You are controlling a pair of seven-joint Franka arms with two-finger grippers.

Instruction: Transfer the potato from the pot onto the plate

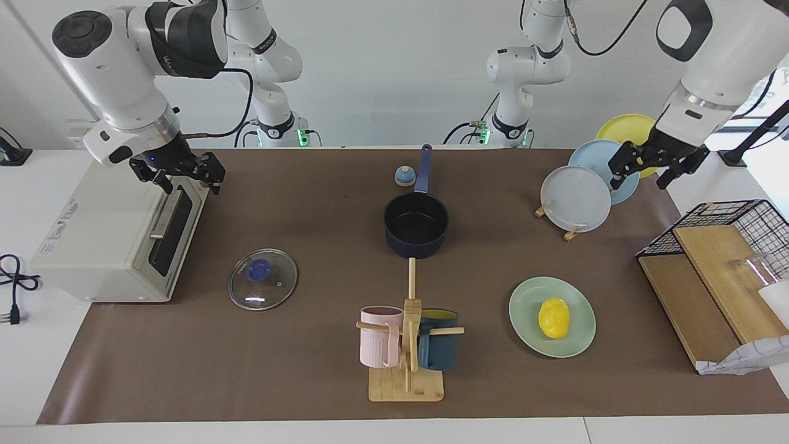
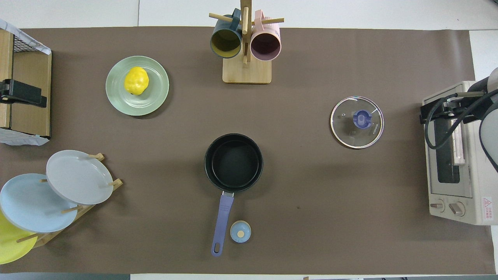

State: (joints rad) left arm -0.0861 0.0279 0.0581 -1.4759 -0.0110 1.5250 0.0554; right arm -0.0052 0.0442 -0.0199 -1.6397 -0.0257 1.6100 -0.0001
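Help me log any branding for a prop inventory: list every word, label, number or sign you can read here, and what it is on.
None can be read in full.
Glass lid: a line of print beside the knob, too small to read.
Toaster oven: a red warning-triangle sticker with small text on its front corner, unreadable; labels on its top, blurred.
Right arm: lettering on the dark band, blurred.

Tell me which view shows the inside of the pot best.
The overhead view: it looks straight down into the pot, showing its whole black, empty bottom. The facing view sees the pot slantwise, its near wall hiding part of the bottom.
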